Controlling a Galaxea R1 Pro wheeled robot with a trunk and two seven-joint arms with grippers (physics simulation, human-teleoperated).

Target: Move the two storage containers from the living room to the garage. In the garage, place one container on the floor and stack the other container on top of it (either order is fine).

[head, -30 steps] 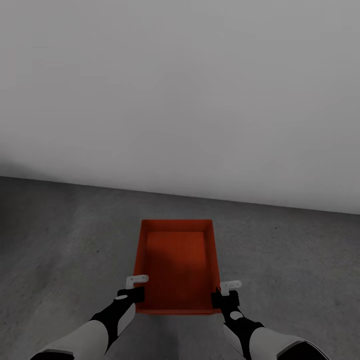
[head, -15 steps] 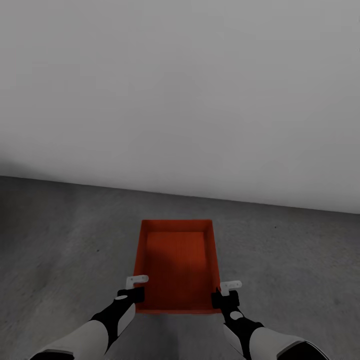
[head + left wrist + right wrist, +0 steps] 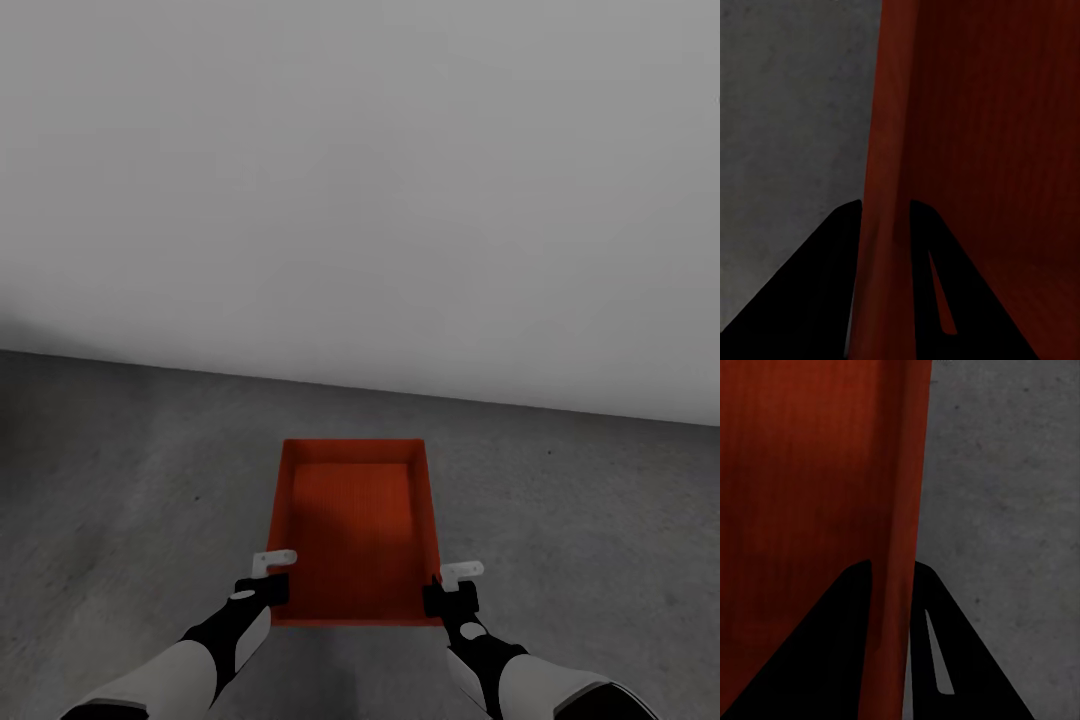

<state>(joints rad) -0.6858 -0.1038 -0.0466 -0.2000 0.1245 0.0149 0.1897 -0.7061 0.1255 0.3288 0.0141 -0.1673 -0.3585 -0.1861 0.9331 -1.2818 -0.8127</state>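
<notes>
Dark grey mottled concrete floor (image 3: 120,480) meets a plain white-grey wall (image 3: 360,180). One orange-red rectangular open bin (image 3: 355,530) sits low, centred before the robot, near the wall. Left gripper (image 3: 268,572) pinches the bin's left side wall, fingers (image 3: 832,285) either side of it; right gripper (image 3: 452,583) likewise pinches the right wall.

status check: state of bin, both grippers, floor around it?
container: upright, no lid, nothing inside, held by both side walls.
left gripper: shut on the container's left wall, one finger each side.
right gripper: shut on its right wall.
floor: grey concrete, running to a plain wall.
</notes>
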